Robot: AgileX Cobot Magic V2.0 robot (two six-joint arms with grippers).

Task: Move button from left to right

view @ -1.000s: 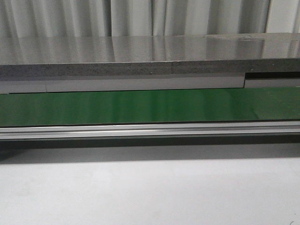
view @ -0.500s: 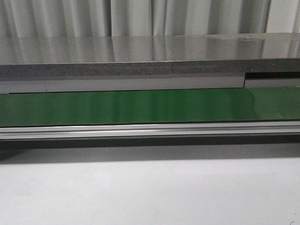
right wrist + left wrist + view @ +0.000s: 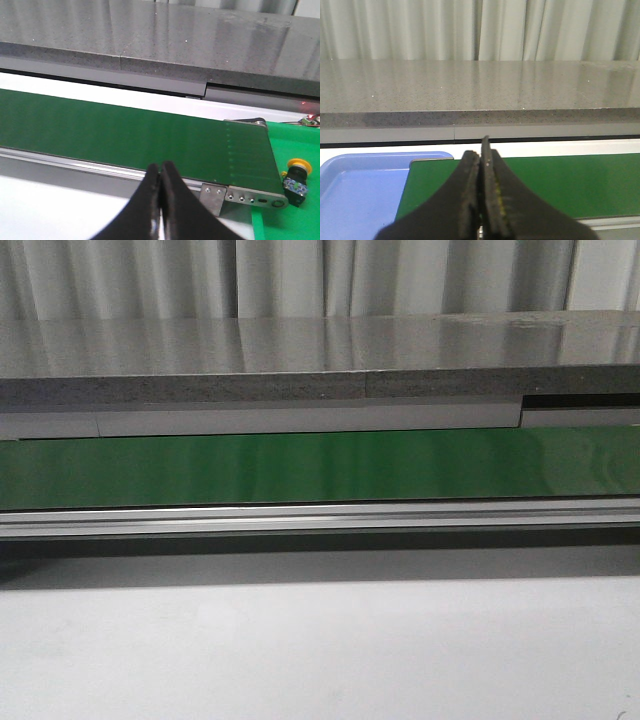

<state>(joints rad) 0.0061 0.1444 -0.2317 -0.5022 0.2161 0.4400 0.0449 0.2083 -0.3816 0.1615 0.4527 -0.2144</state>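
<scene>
No readable text, label, brand, number or sign anywhere

Three cameras, one conveyor belt

The front view looks forward and low across the pale surface (image 3: 320, 650) at the green belt (image 3: 320, 468), side-on and close. Each wrist view peers past its own pincer: the left (image 3: 480, 160) toward the belt's blue-tray (image 3: 355, 195) end, the right (image 3: 160, 172) obliquely along the belt's other end.

One button (image 3: 296, 181), one blue tray (image 3: 357, 192), one green belt (image 3: 320, 468), two tools (image 3: 480, 155) (image 3: 161, 170).
</scene>
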